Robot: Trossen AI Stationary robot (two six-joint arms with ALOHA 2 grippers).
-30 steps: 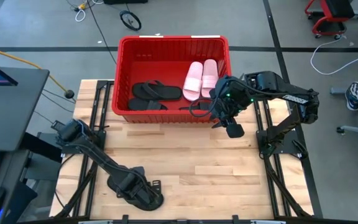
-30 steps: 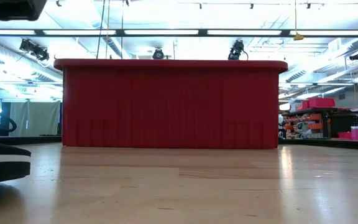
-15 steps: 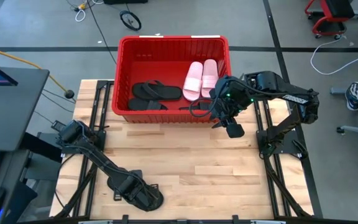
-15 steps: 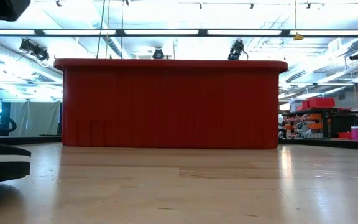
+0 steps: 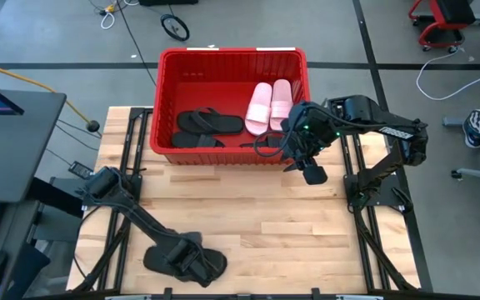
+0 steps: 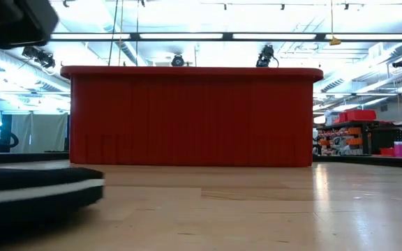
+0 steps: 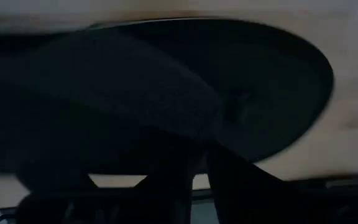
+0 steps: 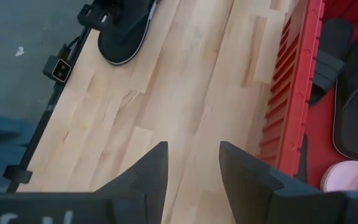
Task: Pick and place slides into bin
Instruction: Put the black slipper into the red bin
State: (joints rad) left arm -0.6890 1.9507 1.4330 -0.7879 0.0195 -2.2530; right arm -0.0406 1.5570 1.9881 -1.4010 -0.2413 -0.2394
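Note:
A black slide (image 5: 211,265) lies at the table's near edge, left of centre; it fills the left wrist view (image 7: 166,93) and shows low at the left of the low view (image 6: 33,192). My left gripper (image 5: 182,257) is shut on it. The red bin (image 5: 232,55) stands at the far middle and holds two pink slides (image 5: 269,104), black flip-flops (image 5: 209,122) and another black slide (image 5: 265,143). My right gripper (image 5: 305,167) hovers open and empty just outside the bin's near right corner (image 8: 193,149). My left gripper comes at the black slide from above, at its strap (image 7: 166,118). The place of contact is dark and blurred, so the kind of hold cannot be told. The slide sits low, at or just above the table top (image 6: 61,188).
Bare wooden table (image 5: 265,217) stretches between the bin's near wall (image 8: 291,93) and the black slide. The right arm (image 5: 373,121) reaches in from the table's right side. Metal frame rails (image 5: 357,208) run along both table sides.
My left gripper has shifted a little toward the table's near edge with the black slide. The slide has turned about, and in the low view its end now reaches farther toward the right.

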